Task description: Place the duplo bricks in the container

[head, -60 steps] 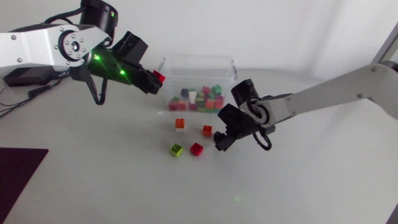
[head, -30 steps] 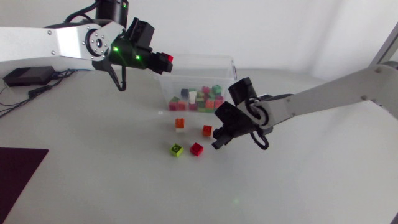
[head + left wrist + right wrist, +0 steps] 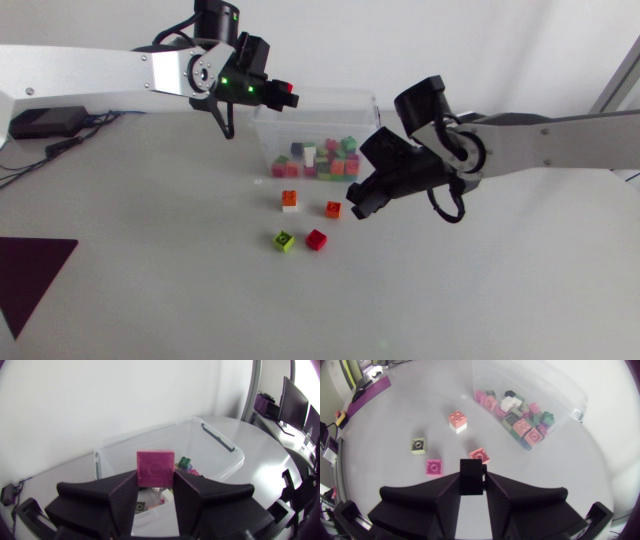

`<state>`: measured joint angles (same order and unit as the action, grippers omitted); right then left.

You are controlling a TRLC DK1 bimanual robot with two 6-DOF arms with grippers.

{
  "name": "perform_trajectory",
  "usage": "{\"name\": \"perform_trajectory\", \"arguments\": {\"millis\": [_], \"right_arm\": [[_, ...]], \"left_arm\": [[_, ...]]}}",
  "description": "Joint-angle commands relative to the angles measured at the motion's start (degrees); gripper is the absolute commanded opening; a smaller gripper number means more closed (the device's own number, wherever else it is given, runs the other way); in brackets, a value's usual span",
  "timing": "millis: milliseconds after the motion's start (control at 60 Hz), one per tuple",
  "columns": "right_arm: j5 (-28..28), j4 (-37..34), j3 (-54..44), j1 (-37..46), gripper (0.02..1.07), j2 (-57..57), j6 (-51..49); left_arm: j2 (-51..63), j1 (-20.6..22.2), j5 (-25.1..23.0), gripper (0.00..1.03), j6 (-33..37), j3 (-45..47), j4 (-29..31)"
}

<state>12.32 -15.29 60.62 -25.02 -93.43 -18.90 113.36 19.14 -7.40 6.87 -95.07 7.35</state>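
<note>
My left gripper hangs over the clear container's far left corner, shut on a red brick. The left wrist view shows that brick upright between the fingers, with the container below and ahead. My right gripper is right of the loose bricks, shut on a small dark brick. On the table lie an orange-on-white brick, a red-orange brick, a lime brick and a red brick. Several mixed bricks lie inside the container.
A dark purple mat lies at the near left edge. A black box with cables sits at the far left. Bare tabletop stretches in front of and to the right of the loose bricks.
My left arm swung right with the red brick, from left of the container to over its corner. My right gripper shut on the dark brick and rose away from the loose bricks.
</note>
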Motion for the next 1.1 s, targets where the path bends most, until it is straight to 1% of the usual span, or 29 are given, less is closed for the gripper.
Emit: {"name": "perform_trajectory", "arguments": {"millis": [0,33,67,133,167,200,233,283,350,467,500,583,683,767,867,967,1083], "right_arm": [[0.87,-1.32,1.96,0.32,0.21,2.11,1.58],[1.04,-1.67,2.31,0.49,0.21,2.46,1.67],[1.13,-2.11,2.75,0.58,0.21,2.9,1.84],[1.39,-2.29,3.63,0.85,0.21,3.52,2.37],[1.39,-2.38,4.33,0.93,0.21,3.69,2.64],[1.39,-2.38,4.77,1.02,0.21,3.69,2.9],[1.48,-2.38,5.74,1.11,0.21,3.69,3.34],[1.57,-2.46,6.97,1.2,0.21,3.6,3.95],[1.66,-2.29,8.99,1.37,0.21,3.16,5.01],[1.66,-0.97,12.42,1.99,0.21,1.58,6.77],[1.66,0.0,13.91,2.43,0.21,0.7,7.56],[1.66,0.96,16.72,2.87,0.21,-1.05,8.88],[1.66,2.98,19.8,3.39,0.21,-3.25,10.28],[1.66,4.21,22.35,3.75,0.21,-5.71,11.34],[1.57,5.71,24.81,3.83,0.21,-8.35,12.04],[1.04,6.5,27.45,3.83,0.21,-11.16,12.66],[0.08,8.26,28.85,3.83,0.21,-13.36,12.74]], "left_arm": [[2.83,0.73,0.72,0.22,-1.86,-3.72,-0.94],[3.36,0.9,1.07,0.25,-1.86,-4.34,-1.03],[4.06,0.99,1.25,0.31,-1.95,-5.04,-1.03],[5.29,1.25,1.77,0.51,-2.39,-6.53,-1.03],[5.56,1.34,2.21,0.66,-2.39,-7.06,-1.03],[5.73,1.34,2.3,0.76,-2.39,-7.15,-1.03],[5.82,1.43,2.65,0.84,-2.22,-7.15,-1.03],[5.73,1.52,2.74,0.91,-1.86,-7.06,-0.94],[4.5,1.25,2.74,0.96,-1.34,-5.74,-0.76],[0.63,0.64,2.74,0.97,-0.72,-3.28,2.05],[-2.0,0.55,2.74,0.97,0.77,-1.26,3.98],[-7.01,0.46,2.56,0.97,3.67,3.48,6.0],[-12.37,0.55,1.86,0.96,6.92,8.85,10.93],[-16.59,0.9,1.77,0.96,10.18,14.56,12.24],[-19.58,1.43,1.77,0.96,12.99,19.31,14.44],[-21.78,1.96,1.77,0.94,14.66,23.26,16.11],[-22.83,2.92,1.77,0.94,15.89,27.04,16.64]]}}
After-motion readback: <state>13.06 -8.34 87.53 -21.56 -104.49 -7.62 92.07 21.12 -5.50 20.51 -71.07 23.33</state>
